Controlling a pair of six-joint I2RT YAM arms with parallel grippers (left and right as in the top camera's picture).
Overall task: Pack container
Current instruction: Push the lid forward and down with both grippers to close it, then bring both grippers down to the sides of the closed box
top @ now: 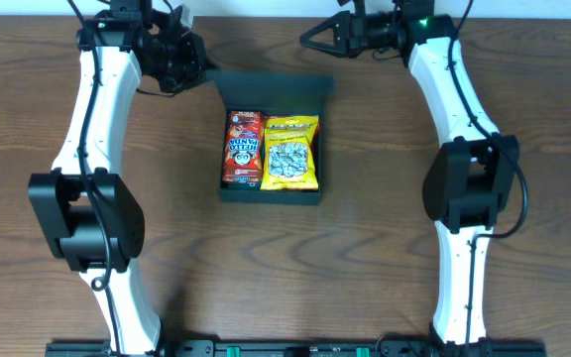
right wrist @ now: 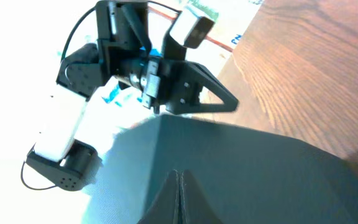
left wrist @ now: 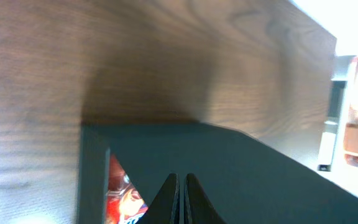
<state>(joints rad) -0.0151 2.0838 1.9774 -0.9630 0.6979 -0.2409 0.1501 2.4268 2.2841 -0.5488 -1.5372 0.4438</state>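
Both packets are in! The red snack packet (top: 245,149) and the yellow snack packet (top: 291,153) lie side by side in the container (top: 271,196), centre frame on the counter (top: 365,248). Its flap lid (top: 271,91) is open toward the top. The left gripper (left wrist: 180,196) and right gripper (right wrist: 179,193) hover at the flap, jaws pressed together. Only closing the lid looks left.
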